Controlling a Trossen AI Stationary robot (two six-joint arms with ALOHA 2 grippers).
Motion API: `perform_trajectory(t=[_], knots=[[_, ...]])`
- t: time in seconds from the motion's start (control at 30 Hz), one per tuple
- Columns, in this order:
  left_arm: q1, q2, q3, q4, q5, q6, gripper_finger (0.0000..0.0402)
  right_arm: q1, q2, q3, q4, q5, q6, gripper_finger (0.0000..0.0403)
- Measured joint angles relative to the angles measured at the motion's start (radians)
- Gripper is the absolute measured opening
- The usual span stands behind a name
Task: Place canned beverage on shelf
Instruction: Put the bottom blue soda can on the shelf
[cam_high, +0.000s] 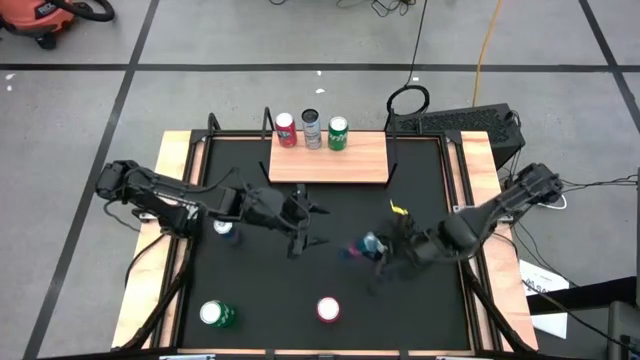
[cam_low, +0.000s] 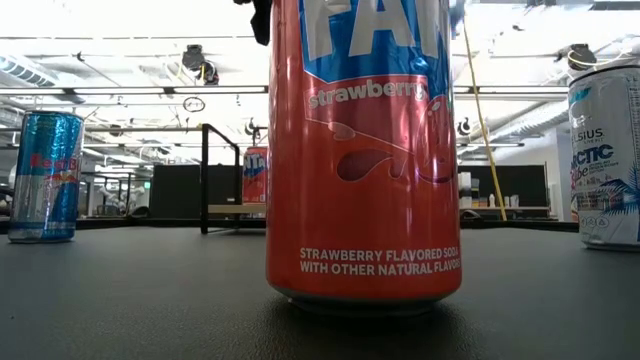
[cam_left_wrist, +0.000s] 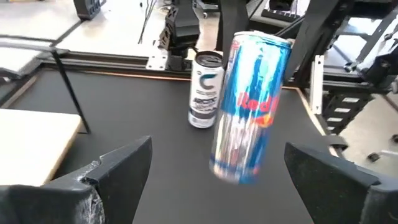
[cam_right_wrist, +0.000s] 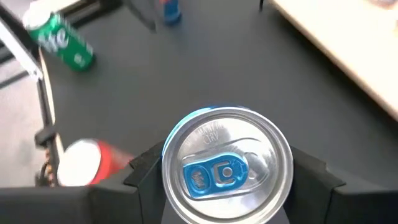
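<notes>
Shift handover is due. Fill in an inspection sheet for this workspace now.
Surface: black tabletop, wooden border.
Job's things: wooden shelf carries three cans; Red Bull can in the right gripper.
Clutter: Fanta strawberry can, Celsius can, green can, second Red Bull can, all on the table.
Grippers: left gripper open, empty, near the shelf; right gripper closed on its can.
Cables: yellow cable on the floor.
Surroundings: black speaker-like box, orange vacuum.
</notes>
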Motion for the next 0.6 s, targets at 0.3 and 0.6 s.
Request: perform_trajectory(t=[0.3, 0.6], knots=[[0.135, 0.0, 0.0, -0.006, 0.179, 0.077, 0.038, -0.269, -0.001, 0.0, 0.183, -0.162, -0.217, 0.0228], [0.264, 0.026, 0.0, -0.01, 0.366, 0.075, 0.0387, -0.423, 0.003, 0.0, 0.26, -0.298, -0.364, 0.0228]])
